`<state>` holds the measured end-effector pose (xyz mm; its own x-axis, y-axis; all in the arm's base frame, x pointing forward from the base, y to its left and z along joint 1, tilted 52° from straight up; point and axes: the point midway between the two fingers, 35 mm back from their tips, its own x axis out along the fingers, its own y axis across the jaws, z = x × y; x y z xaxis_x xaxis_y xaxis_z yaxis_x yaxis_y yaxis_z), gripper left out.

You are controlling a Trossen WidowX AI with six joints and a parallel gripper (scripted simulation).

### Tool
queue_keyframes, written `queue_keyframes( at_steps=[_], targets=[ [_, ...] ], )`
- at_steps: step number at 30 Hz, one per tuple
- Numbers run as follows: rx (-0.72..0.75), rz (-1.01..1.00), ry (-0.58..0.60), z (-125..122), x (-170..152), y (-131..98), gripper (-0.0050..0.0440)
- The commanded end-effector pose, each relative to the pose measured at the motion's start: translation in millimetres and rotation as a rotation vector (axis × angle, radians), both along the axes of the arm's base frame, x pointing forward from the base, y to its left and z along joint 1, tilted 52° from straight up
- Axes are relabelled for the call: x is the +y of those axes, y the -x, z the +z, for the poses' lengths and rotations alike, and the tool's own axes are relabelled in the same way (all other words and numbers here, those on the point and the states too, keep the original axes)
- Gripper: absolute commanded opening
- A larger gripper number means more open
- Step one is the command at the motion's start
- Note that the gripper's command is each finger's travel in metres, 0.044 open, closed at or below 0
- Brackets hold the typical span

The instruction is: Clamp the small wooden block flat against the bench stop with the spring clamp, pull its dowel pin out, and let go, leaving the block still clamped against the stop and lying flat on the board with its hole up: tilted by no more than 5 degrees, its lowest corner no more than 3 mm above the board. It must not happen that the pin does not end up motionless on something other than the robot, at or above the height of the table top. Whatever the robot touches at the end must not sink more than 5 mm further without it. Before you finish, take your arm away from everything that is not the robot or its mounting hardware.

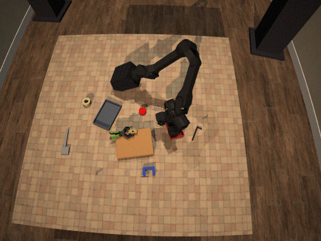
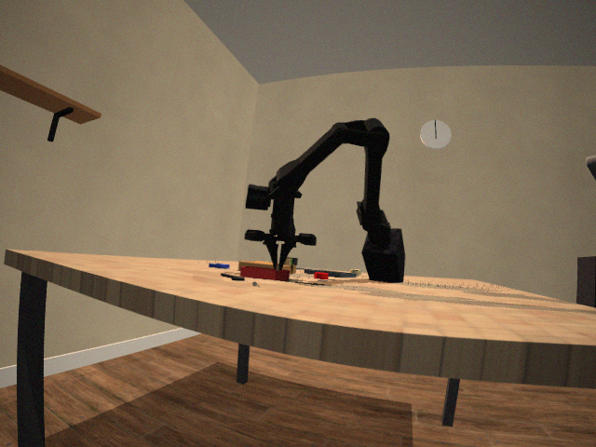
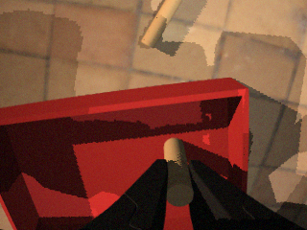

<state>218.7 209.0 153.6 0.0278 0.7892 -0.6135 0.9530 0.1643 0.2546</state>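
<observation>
My gripper (image 3: 177,169) is shut on a pale wooden dowel pin (image 3: 176,169) and holds it upright inside a red tray (image 3: 129,153). The same tray (image 1: 176,133) lies right of the wooden board (image 1: 134,143), under my wrist; from the side my gripper (image 2: 278,264) reaches down into the tray (image 2: 264,273). The small wooden block (image 1: 132,131) lies at the board's far left corner, with the black and green spring clamp (image 1: 120,133) on it. I cannot tell the bench stop apart. A second pale dowel (image 3: 173,3) lies on the table beyond the tray.
A grey tray (image 1: 107,114), a tape roll (image 1: 86,101), a red puck (image 1: 142,111), a blue bracket (image 1: 148,171), a grey scraper (image 1: 65,142), a black hex key (image 1: 194,133) and small screws lie around the board.
</observation>
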Motion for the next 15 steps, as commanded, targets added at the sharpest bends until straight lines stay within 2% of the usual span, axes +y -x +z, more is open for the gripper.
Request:
queue_keyframes(
  at_steps=[1, 9, 15],
  targets=[
    [0.000, -0.001, 0.004, -1.5, 0.6, -0.4, 0.0000],
    [0.000, -0.001, 0.004, -2.0, 1.3, -0.4, 0.0000],
    [0.000, -0.001, 0.000, -0.3, 0.4, 0.0, 0.0060]
  ],
)
